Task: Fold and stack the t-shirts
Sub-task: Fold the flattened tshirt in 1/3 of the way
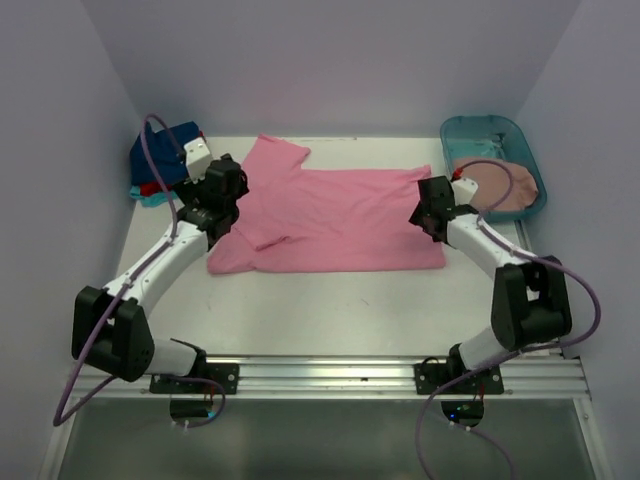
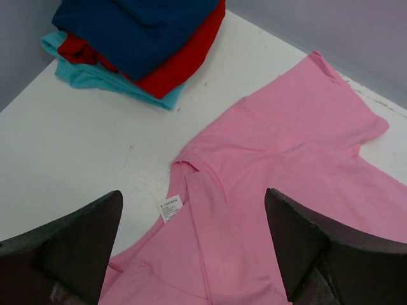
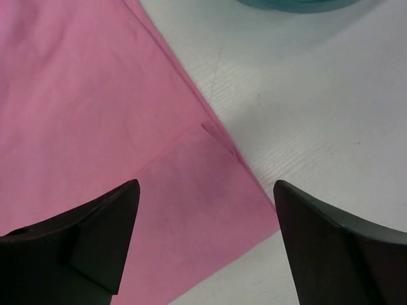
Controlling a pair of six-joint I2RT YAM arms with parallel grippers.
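Observation:
A bright pink t-shirt (image 1: 330, 215) lies spread across the middle of the white table, one sleeve toward the back. My left gripper (image 1: 225, 200) is open and empty above its collar end; the left wrist view shows the collar and white label (image 2: 170, 208) between the fingers (image 2: 76, 244). My right gripper (image 1: 432, 212) is open and empty above the shirt's right hem corner (image 3: 210, 190). Folded navy, red and turquoise shirts are stacked (image 1: 165, 165) at the back left, also in the left wrist view (image 2: 137, 44). A dusty rose shirt (image 1: 505, 185) lies in the tub.
A teal plastic tub (image 1: 485, 135) stands at the back right corner, its rim also at the top of the right wrist view (image 3: 292, 5). Lilac walls close in the table on three sides. The arm bases sit on a rail at the near edge.

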